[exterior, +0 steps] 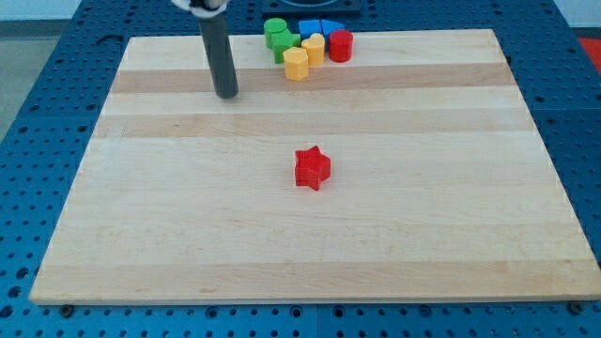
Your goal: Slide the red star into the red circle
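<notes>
The red star (312, 168) lies alone near the middle of the wooden board (188, 244). The red circle (340, 44) stands at the view's top, at the right end of a cluster of blocks. My tip (226, 95) rests on the board toward the upper left. It is up and to the left of the red star, well apart from it, and left of the cluster.
The cluster at the top edge holds two green blocks (279, 36), two yellow blocks (297, 64) (313, 49) and two blue blocks (319, 28), packed next to the red circle. The board sits on a blue perforated table (38, 84).
</notes>
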